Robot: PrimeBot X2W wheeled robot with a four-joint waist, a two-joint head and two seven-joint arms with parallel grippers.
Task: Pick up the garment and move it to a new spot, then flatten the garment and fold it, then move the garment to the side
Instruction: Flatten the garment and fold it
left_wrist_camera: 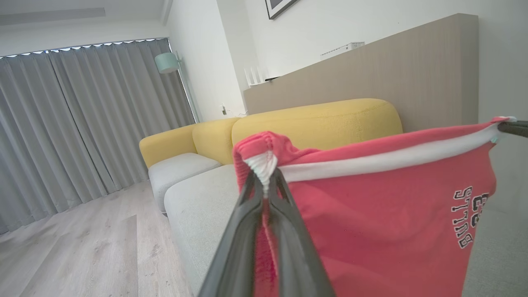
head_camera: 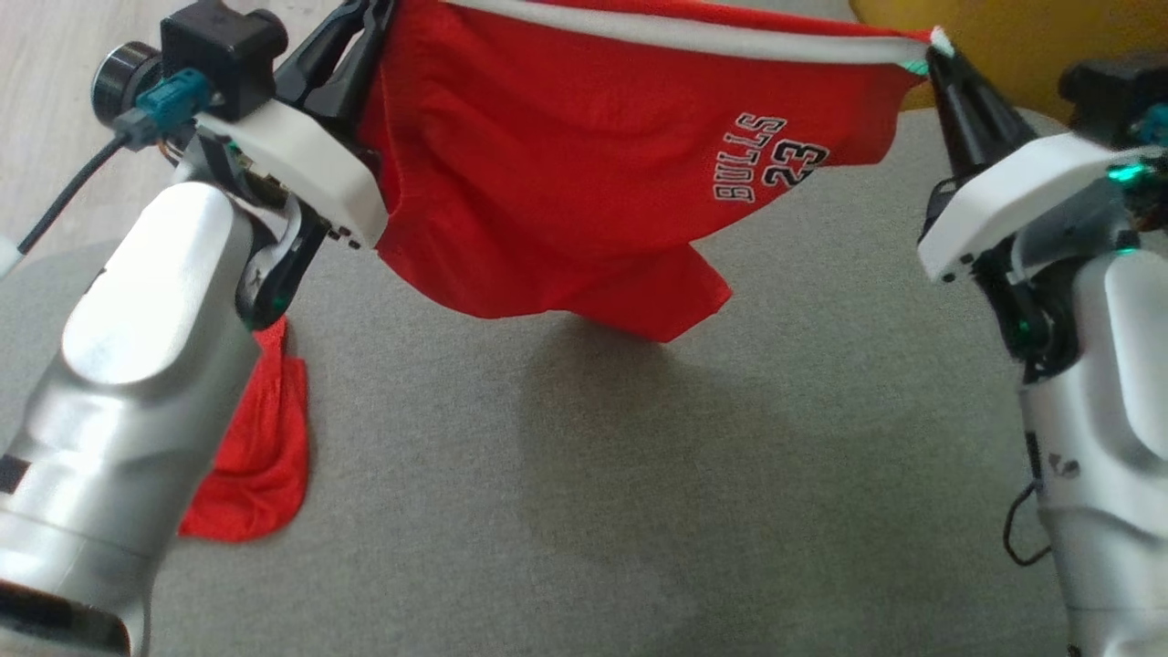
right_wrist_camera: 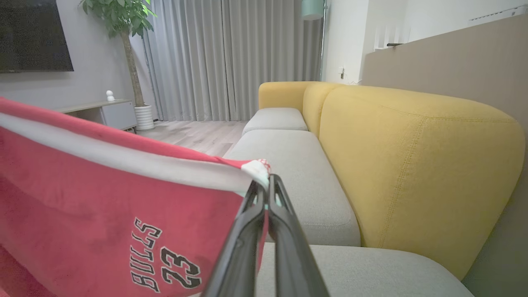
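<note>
The garment (head_camera: 566, 182) is a pair of red shorts with a white side stripe and "BULLS 23" lettering. It hangs stretched in the air between my two grippers, above the grey sofa seat (head_camera: 639, 474). My left gripper (head_camera: 370, 14) is shut on one waistband corner, seen close up in the left wrist view as the garment (left_wrist_camera: 371, 214) pinched at my left gripper (left_wrist_camera: 264, 173). My right gripper (head_camera: 935, 55) is shut on the leg hem at the other end of the stripe; the right wrist view shows the garment (right_wrist_camera: 103, 214) nipped at my right gripper (right_wrist_camera: 264, 185). A separate red garment lies on the seat at the lower left (head_camera: 255, 456).
The yellow sofa backrest (right_wrist_camera: 412, 165) runs along the far side of the grey cushions. Wood floor (left_wrist_camera: 82, 247) and grey curtains (left_wrist_camera: 82, 123) lie to the left. A potted plant (right_wrist_camera: 128, 62) and a low white cabinet (right_wrist_camera: 107, 113) stand across the room.
</note>
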